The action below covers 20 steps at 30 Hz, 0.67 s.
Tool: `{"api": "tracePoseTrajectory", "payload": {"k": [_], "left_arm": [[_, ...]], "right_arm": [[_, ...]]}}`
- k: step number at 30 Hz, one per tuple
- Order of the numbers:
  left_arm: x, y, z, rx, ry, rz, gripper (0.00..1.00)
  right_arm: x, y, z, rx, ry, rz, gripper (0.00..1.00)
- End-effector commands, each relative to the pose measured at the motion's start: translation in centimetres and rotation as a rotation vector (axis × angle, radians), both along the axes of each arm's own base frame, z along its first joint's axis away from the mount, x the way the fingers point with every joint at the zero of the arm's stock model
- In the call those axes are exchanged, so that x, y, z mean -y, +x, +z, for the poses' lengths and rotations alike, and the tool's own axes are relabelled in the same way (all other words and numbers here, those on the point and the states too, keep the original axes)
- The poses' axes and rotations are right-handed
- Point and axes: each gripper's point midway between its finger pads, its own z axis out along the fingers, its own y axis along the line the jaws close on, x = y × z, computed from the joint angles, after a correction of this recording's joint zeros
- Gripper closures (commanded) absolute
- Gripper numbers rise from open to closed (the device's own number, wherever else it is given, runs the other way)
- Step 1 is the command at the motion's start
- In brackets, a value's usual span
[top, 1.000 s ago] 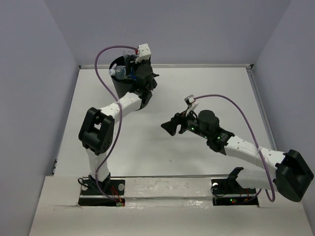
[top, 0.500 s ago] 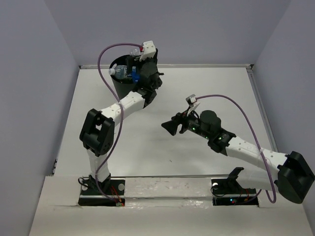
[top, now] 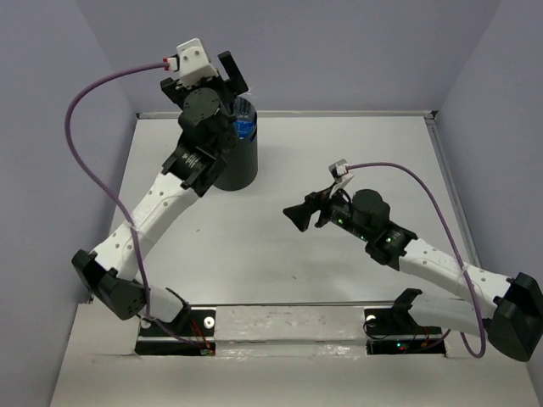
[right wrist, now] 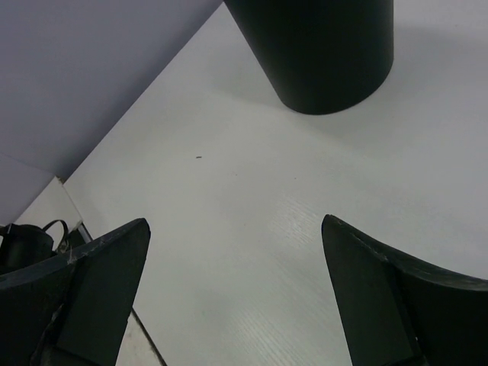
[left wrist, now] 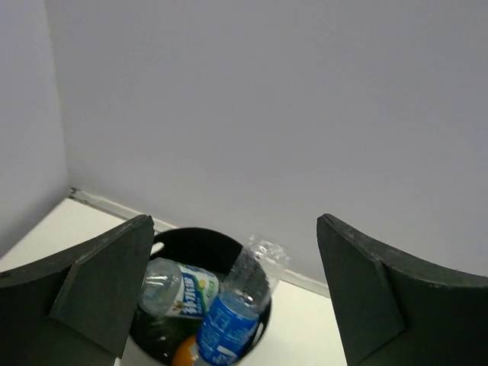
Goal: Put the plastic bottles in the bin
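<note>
The black bin [top: 238, 165] stands at the table's far left and holds several plastic bottles. In the left wrist view a clear bottle with a blue label [left wrist: 229, 324] leans out over the bin's rim [left wrist: 200, 235]. Beside it lie a bottle with a white-green label [left wrist: 180, 286] and an orange one [left wrist: 185, 353]. From above, the blue-labelled bottle [top: 244, 119] pokes out of the bin. My left gripper [top: 204, 78] hangs raised above and left of the bin, open and empty. My right gripper [top: 295, 217] hovers open over mid-table, empty. The bin's side [right wrist: 313, 46] shows ahead of it.
The white table [top: 339, 153] is fenced by a low rail along the back and right sides and by purple-grey walls. My left arm's purple cable [top: 85, 127] loops out over the table's left side. A small dark speck [right wrist: 198, 158] lies on the tabletop.
My left gripper opened and let go of the blue-labelled bottle, which now rests in the bin. The left arm then rose and swung left. My right gripper opened wider, almost in place.
</note>
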Motion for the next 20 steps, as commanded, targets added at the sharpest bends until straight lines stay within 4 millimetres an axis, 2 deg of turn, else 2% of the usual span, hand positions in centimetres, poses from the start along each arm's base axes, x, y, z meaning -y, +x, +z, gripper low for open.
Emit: {"api": "tracePoseTrajectory", "payload": {"k": [1, 2, 3, 4, 5, 6, 7, 8, 9, 10, 11, 12, 13, 14, 15, 17, 19, 20], "left_arm": [[0.1, -4.2, 1.2, 0.011, -0.177, -0.201, 0.01], [0.7, -6.0, 1.2, 0.022, -0.183, -0.317, 0.01], [1.2, -7.0, 1.1, 0.033, -0.193, -0.381, 0.01], [2.5, -8.3, 1.0, 0.043, -0.194, -0.495, 0.01], [3.1, -8.8, -1.4, 0.006, -0.175, -0.538, 0.01], [2.2, -11.2, -0.6, 0.039, -0.183, -0.586, 0.01], [2.2, -12.3, -1.1, 0.034, -0.179, -0.629, 0.01], [2.3, -12.6, -3.2, -0.002, -0.187, -0.641, 0.01], [1.1, -14.5, -3.9, -0.012, -0.191, -0.651, 0.01], [0.8, -15.0, -6.1, -0.051, -0.185, -0.650, 0.01], [0.2, -15.6, -7.0, -0.063, -0.200, -0.644, 0.01], [-1.2, -17.2, -7.5, -0.057, -0.214, -0.640, 0.01], [-1.6, -17.5, -9.5, -0.087, -0.215, -0.627, 0.01], [-2.0, -18.1, -10.1, -0.089, -0.223, -0.626, 0.01], [-3.0, -19.3, -10.0, -0.057, -0.241, -0.631, 0.01], [-3.6, -20.5, -11.3, -0.041, -0.220, -0.651, 0.01], [-4.2, -20.9, -11.8, -0.031, -0.228, -0.639, 0.01], [-4.5, -21.2, -11.5, -0.019, -0.232, -0.634, 0.01]], "right_arm": [[1.5, 0.4, 6.1, 0.124, 0.056, -0.072, 0.00], [2.5, 0.4, 7.5, 0.145, 0.069, -0.112, 0.00], [3.4, 0.7, 8.5, 0.159, 0.081, -0.157, 0.00], [4.1, 0.6, 8.9, 0.163, 0.077, -0.182, 0.00], [5.4, 0.0, 10.7, 0.193, 0.111, -0.213, 0.00], [6.6, 0.0, 11.8, 0.209, 0.132, -0.262, 0.00], [7.5, -0.4, 12.3, 0.212, 0.139, -0.282, 0.00], [9.1, -1.6, 14.4, 0.250, 0.194, -0.296, 0.00], [10.2, -2.0, 15.0, 0.263, 0.219, -0.326, 0.00], [11.1, -2.5, 15.5, 0.271, 0.246, -0.344, 0.00], [11.9, -2.9, 15.9, 0.280, 0.269, -0.366, 0.00], [13.5, -3.4, 16.6, 0.301, 0.304, -0.408, 0.00], [14.1, -3.2, 15.9, 0.310, 0.282, -0.435, 0.00], [14.7, -3.0, 15.4, 0.312, 0.270, -0.470, 0.00], [15.1, -2.7, 14.9, 0.314, 0.250, -0.499, 0.00], [15.7, -1.4, 12.9, 0.314, 0.158, -0.565, 0.00], [15.4, -0.3, 11.6, 0.301, 0.082, -0.596, 0.00], [15.4, -0.1, 12.2, 0.309, 0.080, -0.597, 0.00]]}}
